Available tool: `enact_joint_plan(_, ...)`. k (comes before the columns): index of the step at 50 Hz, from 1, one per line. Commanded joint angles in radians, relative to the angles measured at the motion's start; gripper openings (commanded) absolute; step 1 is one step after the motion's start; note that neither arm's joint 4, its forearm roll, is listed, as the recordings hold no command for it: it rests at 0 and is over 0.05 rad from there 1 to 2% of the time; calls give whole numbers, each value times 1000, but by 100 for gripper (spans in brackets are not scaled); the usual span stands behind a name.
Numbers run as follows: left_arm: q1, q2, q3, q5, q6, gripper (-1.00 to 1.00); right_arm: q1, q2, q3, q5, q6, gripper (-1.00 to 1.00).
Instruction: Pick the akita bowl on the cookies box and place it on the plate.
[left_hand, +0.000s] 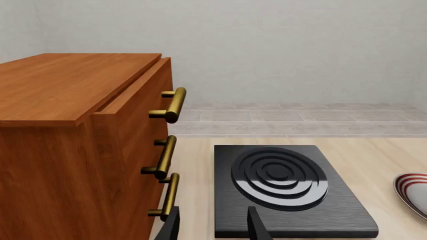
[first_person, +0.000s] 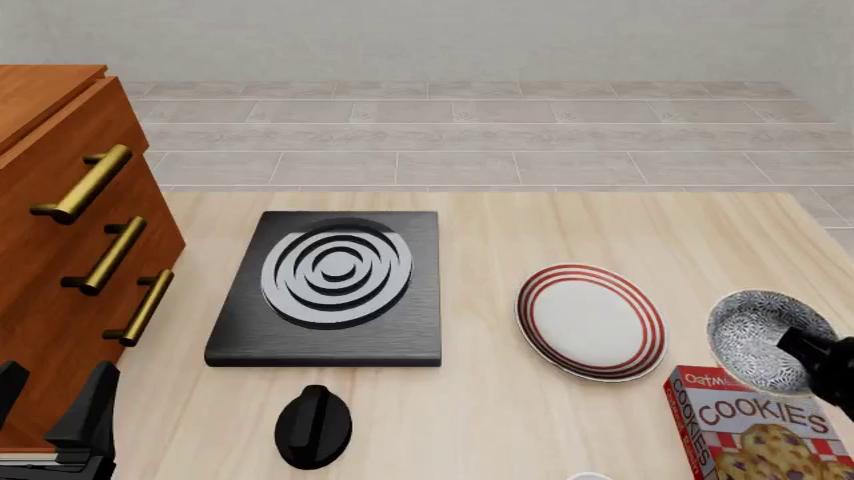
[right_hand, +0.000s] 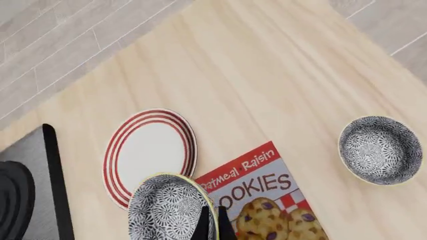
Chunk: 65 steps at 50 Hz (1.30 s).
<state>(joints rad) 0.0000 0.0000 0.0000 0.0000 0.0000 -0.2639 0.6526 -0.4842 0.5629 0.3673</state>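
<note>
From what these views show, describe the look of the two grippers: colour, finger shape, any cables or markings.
Both are plain matte black. The left gripper has two flat, blade-like fingers that taper toward the tips. The right gripper shows thin, dark, pointed fingertips in its wrist view, and a blocky black body in the front view. No cables, labels or markings are visible on either.

Only one item with readable text: the red cookies box (first_person: 761, 425). In the front view, "COOKIES" in white letters, above it a partly cut "Oat". In the right wrist view, "Oatmeal Raisin" on the box (right_hand: 267, 200), below it "OOKIES", first letter hidden.
</note>
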Motion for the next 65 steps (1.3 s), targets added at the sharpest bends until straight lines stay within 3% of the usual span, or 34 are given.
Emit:
enact_joint_plan(1, 0, 0, 0, 0, 0, 100, 98, 56, -26, -83, 109, -100)
enact_joint_plan(8, 0, 0, 0, 0, 0, 100, 161, 116, -33, -158, 165, -100)
enact_joint_plan(11, 0, 0, 0, 0, 0, 100, 166, 160, -70, -178, 139, -100)
enact_joint_plan(26, 0, 0, 0, 0, 0, 100, 213, 347, -133, -301, 174, -100)
enact_joint_plan(33, 0, 0, 0, 0, 0, 100, 220, 450, -155, -359, 160, -100)
enact_joint_plan(40, 0, 0, 0, 0, 0, 100, 262, 533, -159, -419, 204, -100)
enact_joint_plan(52, 0, 0, 0, 0, 0, 100, 308, 620, -191, -467, 240, -100)
enact_joint_plan(65, 0, 0, 0, 0, 0, 100, 303, 697, -218, -500, 247, -100)
